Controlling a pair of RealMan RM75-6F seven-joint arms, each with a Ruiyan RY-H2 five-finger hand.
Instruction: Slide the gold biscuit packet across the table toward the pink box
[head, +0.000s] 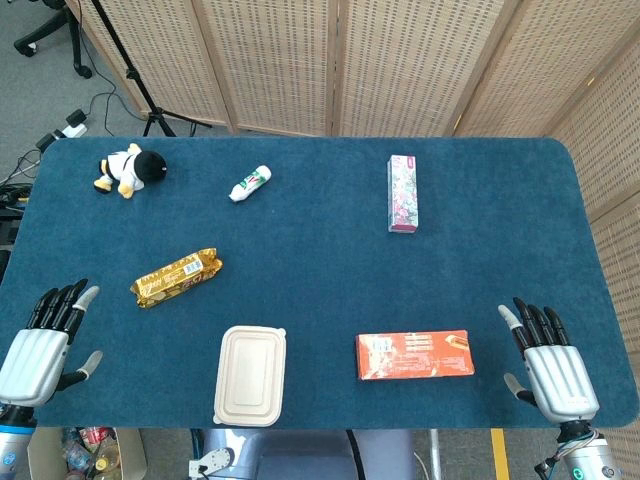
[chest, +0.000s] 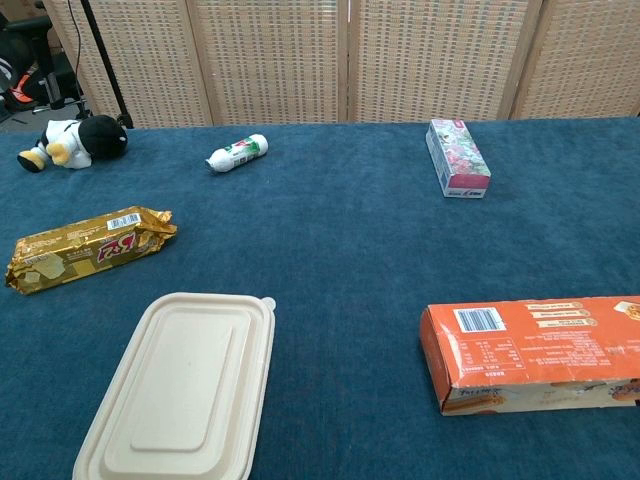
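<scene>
Both my hands are empty with fingers spread: left hand (head: 40, 345) and right hand (head: 555, 368) at the table's near corners. The gold biscuit packet (head: 176, 278) lies on the left, well apart from the pink box (head: 403, 193) at the far side.

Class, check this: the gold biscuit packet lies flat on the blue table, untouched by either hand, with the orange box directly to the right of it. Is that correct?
Not quite. The gold biscuit packet does lie flat on the blue table, untouched by the left hand or right hand, but the orange box is not directly to its right; it sits far off near the front edge, past the cream lidded container. The head view shows it.
</scene>
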